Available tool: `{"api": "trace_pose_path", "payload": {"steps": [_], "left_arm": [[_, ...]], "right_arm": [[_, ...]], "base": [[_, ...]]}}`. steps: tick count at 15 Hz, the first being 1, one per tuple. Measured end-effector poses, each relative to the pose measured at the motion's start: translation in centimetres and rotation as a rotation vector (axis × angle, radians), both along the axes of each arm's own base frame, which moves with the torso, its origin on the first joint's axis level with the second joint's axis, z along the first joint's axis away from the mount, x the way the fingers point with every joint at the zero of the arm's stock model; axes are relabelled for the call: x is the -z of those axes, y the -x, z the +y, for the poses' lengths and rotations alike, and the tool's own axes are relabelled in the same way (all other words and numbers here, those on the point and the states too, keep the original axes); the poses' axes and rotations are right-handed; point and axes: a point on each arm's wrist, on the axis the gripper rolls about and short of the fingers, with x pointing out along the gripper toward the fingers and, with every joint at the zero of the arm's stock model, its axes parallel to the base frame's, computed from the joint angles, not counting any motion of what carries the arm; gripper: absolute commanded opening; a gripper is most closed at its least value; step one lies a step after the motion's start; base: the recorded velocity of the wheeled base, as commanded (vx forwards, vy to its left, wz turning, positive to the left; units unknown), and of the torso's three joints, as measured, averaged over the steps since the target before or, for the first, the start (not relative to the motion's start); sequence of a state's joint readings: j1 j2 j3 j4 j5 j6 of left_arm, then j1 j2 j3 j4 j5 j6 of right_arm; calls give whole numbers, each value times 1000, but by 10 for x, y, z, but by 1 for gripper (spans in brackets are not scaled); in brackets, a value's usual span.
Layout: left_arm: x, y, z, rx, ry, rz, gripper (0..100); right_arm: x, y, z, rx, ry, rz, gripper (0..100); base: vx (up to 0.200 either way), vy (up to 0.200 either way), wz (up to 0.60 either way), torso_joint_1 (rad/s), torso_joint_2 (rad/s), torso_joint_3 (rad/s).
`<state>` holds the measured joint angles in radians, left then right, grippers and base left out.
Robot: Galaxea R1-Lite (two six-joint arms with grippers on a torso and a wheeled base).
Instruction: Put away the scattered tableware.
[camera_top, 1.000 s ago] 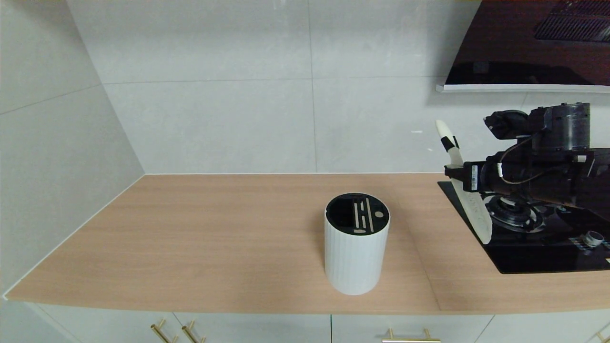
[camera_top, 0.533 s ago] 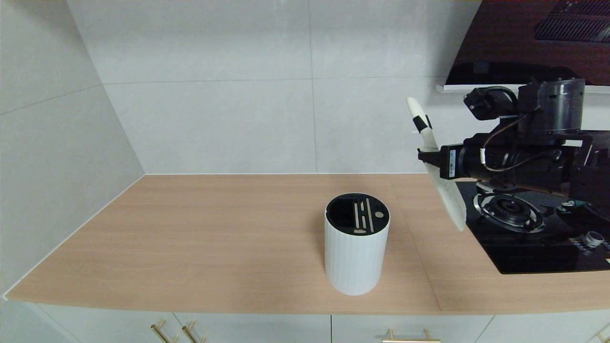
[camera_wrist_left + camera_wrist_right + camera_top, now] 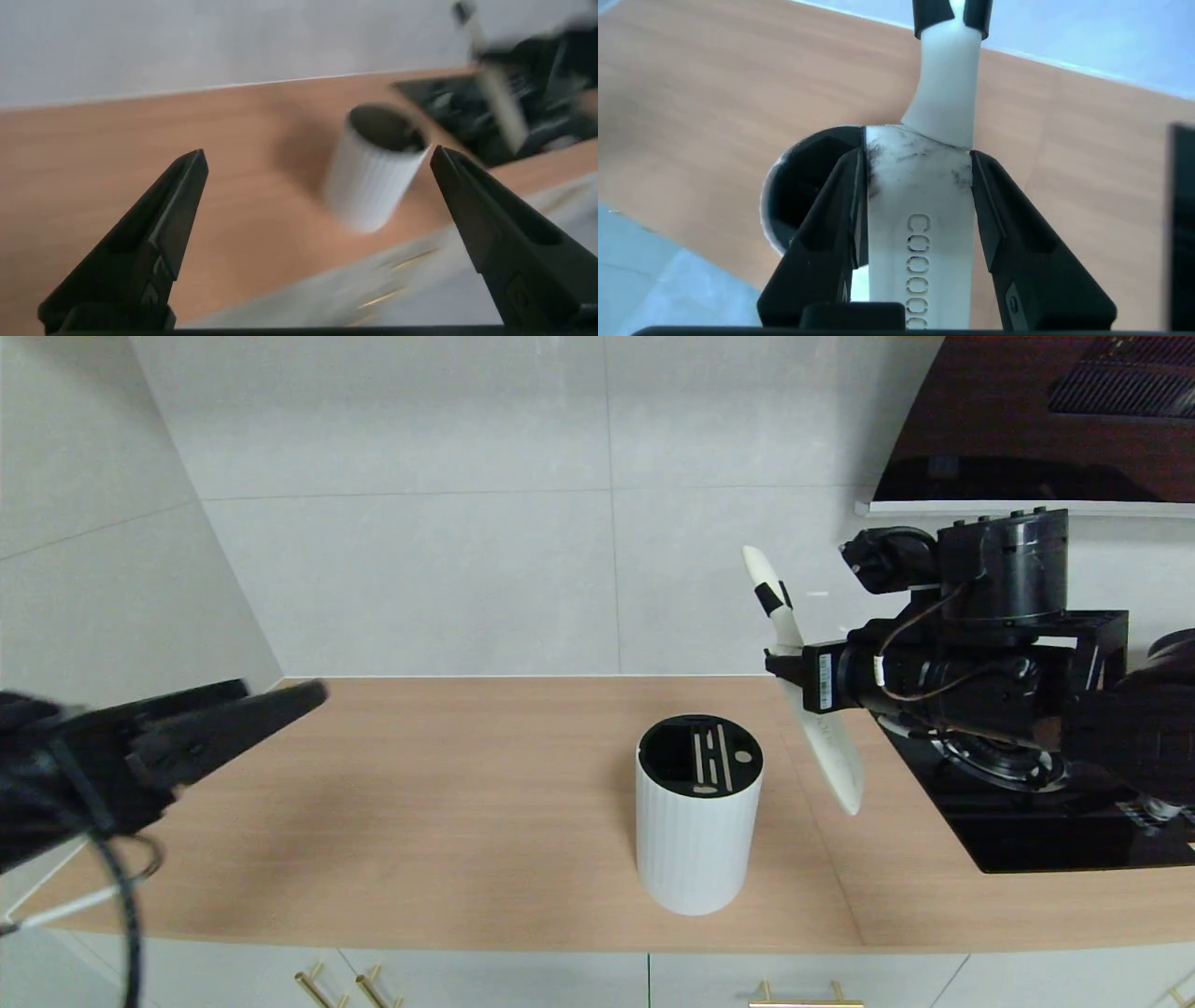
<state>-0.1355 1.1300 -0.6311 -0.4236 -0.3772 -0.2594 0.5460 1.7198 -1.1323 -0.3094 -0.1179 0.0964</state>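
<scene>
Gripping the white knife (image 3: pixel 837 765), right gripper (image 3: pixel 801 678) is clamped at its middle, blade tilted down, beside the white slotted holder (image 3: pixel 695 845) on the table (image 3: pixel 420 803). Left gripper (image 3: pixel 318 159) wide open, empty.

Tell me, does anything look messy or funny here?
Nothing is spilled or knocked over. The one odd thing: the white knife in the right gripper hangs tilted in the air beside the holder, and it has dark smudges near where it is clamped.
</scene>
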Motion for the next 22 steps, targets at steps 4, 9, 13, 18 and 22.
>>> {"api": "trace_pose_path", "payload": {"steps": [4, 9, 13, 18, 22], "left_arm": [[13, -85, -66, 225, 234, 117, 100], [13, -107, -106, 323, 221, 187, 100], [3, -111, -121, 355, 80, 222, 100], [3, -114, -146, 382, 85, 138, 100], [20, -124, -170, 350, 84, 117, 100]], "right_arm": [[1, 12, 22, -2, -32, 11, 0], [1, 29, 45, -27, -56, 5, 0], [9, 40, 55, -70, -36, 26, 0], [15, 52, 64, -102, -2, 34, 0], [16, 58, 69, -114, -1, 33, 0]], "base": [[0, 0, 0, 0, 0, 0], [0, 0, 0, 0, 0, 0], [0, 0, 0, 0, 0, 0], [0, 0, 0, 0, 0, 0], [0, 0, 0, 0, 0, 0]]}}
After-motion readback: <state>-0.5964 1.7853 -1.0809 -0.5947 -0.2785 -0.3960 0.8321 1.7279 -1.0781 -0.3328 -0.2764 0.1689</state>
